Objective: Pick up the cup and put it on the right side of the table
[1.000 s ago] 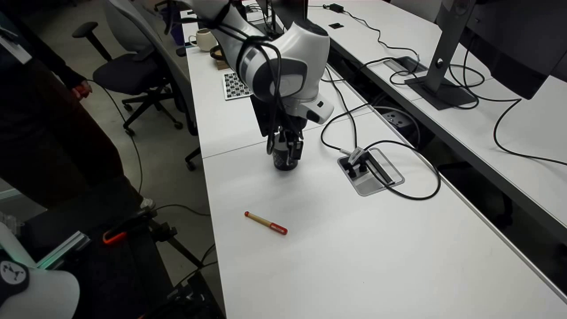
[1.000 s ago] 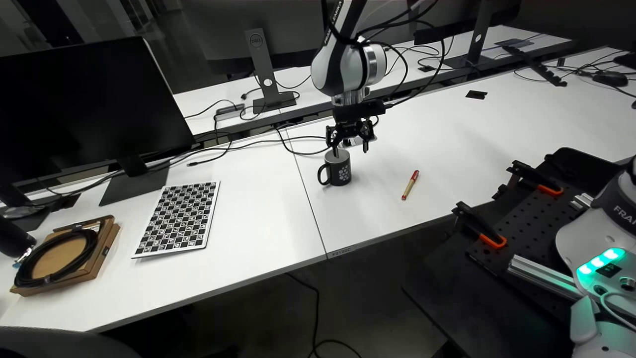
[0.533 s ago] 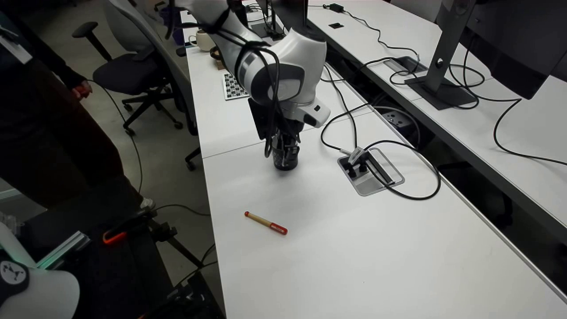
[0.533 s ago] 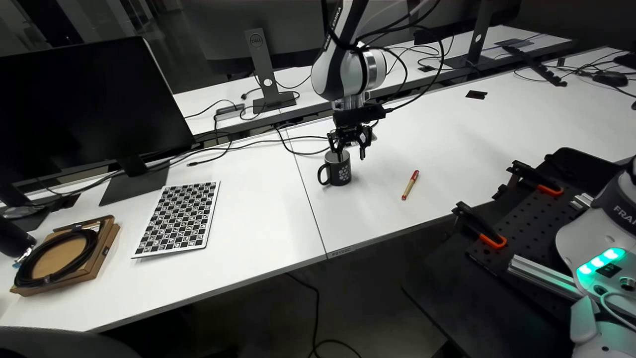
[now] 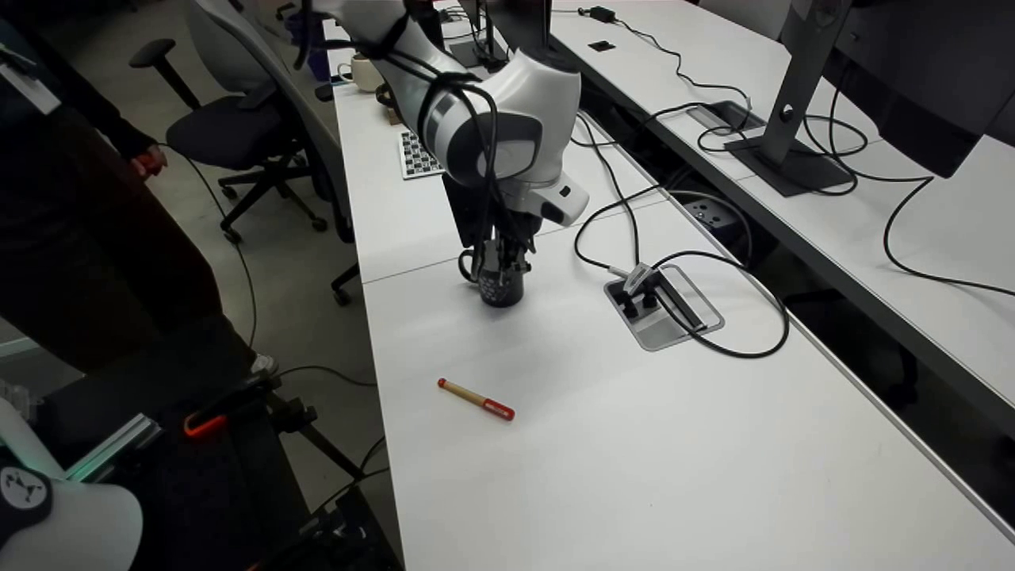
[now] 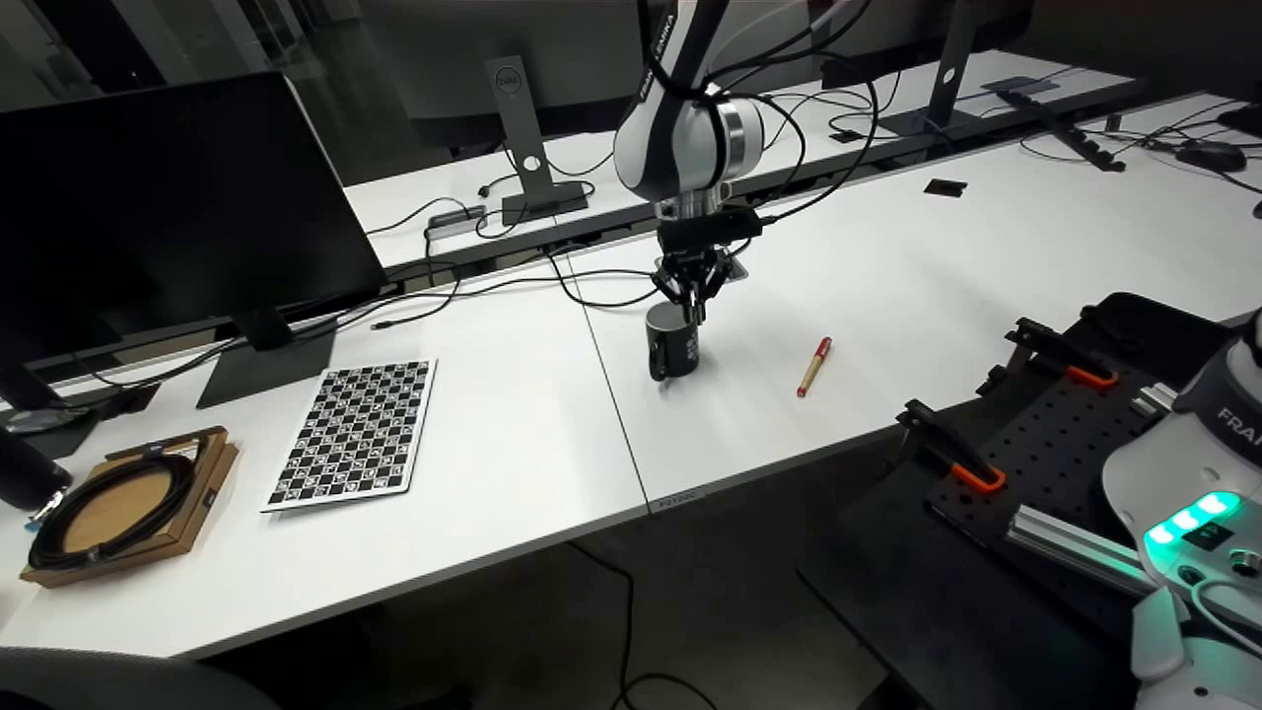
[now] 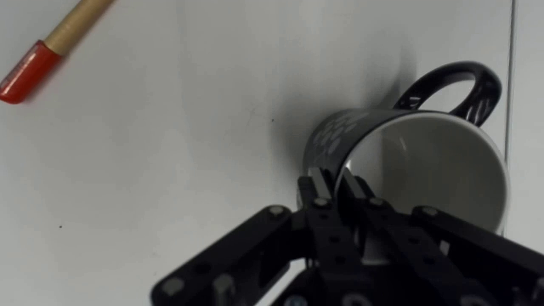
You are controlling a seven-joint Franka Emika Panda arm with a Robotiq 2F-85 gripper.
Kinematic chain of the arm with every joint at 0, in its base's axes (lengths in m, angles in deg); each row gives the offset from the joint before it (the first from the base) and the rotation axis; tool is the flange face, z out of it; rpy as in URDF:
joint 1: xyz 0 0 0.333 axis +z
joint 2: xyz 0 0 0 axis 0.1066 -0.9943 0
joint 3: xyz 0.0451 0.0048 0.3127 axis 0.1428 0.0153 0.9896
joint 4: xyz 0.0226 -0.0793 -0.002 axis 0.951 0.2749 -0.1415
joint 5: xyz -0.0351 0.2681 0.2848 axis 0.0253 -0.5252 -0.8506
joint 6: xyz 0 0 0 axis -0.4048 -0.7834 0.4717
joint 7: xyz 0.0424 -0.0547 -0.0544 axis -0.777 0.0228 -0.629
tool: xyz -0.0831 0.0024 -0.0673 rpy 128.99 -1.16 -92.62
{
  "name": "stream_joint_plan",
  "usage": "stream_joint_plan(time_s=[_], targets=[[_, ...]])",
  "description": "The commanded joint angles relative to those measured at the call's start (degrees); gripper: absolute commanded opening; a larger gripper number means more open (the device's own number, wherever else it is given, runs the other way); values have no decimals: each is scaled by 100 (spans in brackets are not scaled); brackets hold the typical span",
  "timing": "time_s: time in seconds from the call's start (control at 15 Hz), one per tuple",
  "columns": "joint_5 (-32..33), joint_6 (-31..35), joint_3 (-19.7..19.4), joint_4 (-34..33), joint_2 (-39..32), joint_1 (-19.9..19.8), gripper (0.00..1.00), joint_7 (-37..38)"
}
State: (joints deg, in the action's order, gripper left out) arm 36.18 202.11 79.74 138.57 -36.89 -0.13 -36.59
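While its outside is glossy and near-black, the cup (image 7: 429,161) has a pale inner wall and a light, rounded rim; a looped handle (image 7: 488,87) juts from its side, and a cluster of whitish ovals marks the curved outer face. It is a plain cylinder on the table (image 5: 634,444), whose smooth white top carries a thin straight seam (image 7: 511,63) near the cup. A slim round stick (image 5: 476,399), tan along the shaft and red at both ends, lies on the same surface, apart from the cup. The gripper (image 7: 333,176), black and built of jointed links, is at the rim on the side away from the seam: its fingers (image 7: 318,185) are drawn almost together, one inside the cup and one outside, with the wall pinched between them. In both exterior views the cup sits below the gripper's body and looks roughly upright, though I cannot tell whether its base rests fully flat. Links cover the nearest part of the cup in the wrist view, where the stick runs off the top edge. In an exterior view black cables (image 5: 457,78) along the arm (image 5: 539,87) hide part of the rim, and in an exterior view the handle (image 6: 658,360) shows nearly edge-on, dark on dark.
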Motion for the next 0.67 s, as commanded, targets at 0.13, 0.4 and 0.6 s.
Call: stream_joint_plan(time_s=[0.13, 0.4, 0.6], targets=[[18, 40, -7, -32, -36, 38, 2, 157], [3, 53, 5, -28, -35, 29, 2, 160], [-83, 59, 92, -15, -10, -60, 2, 62]])
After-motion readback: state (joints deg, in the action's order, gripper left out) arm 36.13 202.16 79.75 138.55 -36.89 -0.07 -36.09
